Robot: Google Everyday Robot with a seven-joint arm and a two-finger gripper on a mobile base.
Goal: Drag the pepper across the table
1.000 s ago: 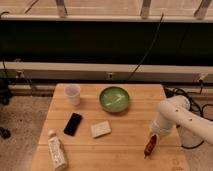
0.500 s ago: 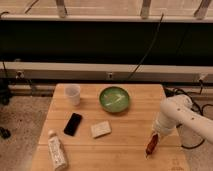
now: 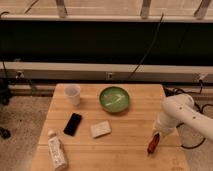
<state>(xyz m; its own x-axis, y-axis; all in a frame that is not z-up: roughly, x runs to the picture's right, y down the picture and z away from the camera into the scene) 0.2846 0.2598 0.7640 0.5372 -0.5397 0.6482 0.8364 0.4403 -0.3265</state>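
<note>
We see a light wooden counter (image 3: 125, 130) made of long plank strips, standing on a speckled floor in front of a dark wall with a pale rail along it. The white robot arm (image 3: 182, 115) comes in from the right side and bends down over the right edge of the counter. Its tool (image 3: 156, 136) is at the low end of the arm, down near the front right corner of the counter, right at the top end of the pepper (image 3: 151, 144). The pepper is small, slim and dark red, and it is seen tilted near that front right corner, with its upper end at the tool. We cannot tell if the tool is gripping the pepper or only touching it (the spot where they meet is too hard to make out). A green bowl (image 3: 114, 99) sits near the back middle of the counter. A clear plastic cup (image 3: 73, 94) stands at the back left, well apart from the bowl. A black phone (image 3: 73, 124) lies flat on the left side, and a small pale sponge (image 3: 100, 129) lies just beside it, toward the middle. A white bottle (image 3: 57, 151) with a pattern lies on its side at the front left corner, far from the pepper.
</note>
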